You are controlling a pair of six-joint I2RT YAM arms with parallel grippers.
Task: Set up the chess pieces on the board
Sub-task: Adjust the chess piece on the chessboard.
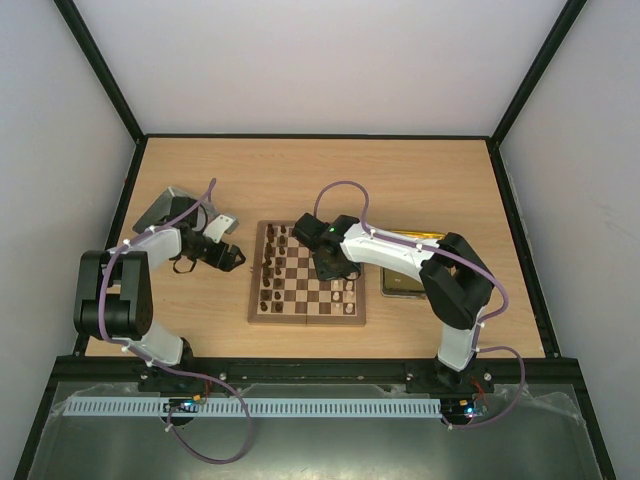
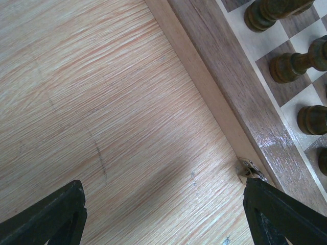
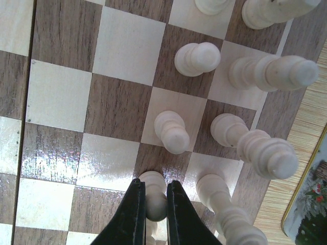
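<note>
Pale, straight-grained wood laminate covers the table point(image 1: 420, 180). At far left the left gripper point(image 1: 232, 258) hovers low over bare tabletop just beside the board's edge, its black jaws spread wide with nothing between them.

Next comes the board point(image 1: 305, 318), a square of glossy dark walnut and light tan squares inside a brown border. The dark brown pieces point(image 1: 270, 265) stand in its left columns. They are small, lathe-turned figures with ringed stems and rounded heads. The cream pieces point(image 1: 350, 290), matte and similarly turned, cluster along its right columns.

Over that right side, the right gripper point(image 3: 153, 190) has its narrow black jaws pinched shut on a cream pawn point(image 3: 151, 178), gripped around the stem over a dark square. Whether its base touches the board cannot be told.

The step appears to be seating this pawn in the cream front rank. Next it likely needs a gentle lowering, a release and a straight lift, since neighbouring pieces stand close.

Rightmost lies a shiny gold tray point(image 1: 402, 284), partly hidden under the arm.
</note>
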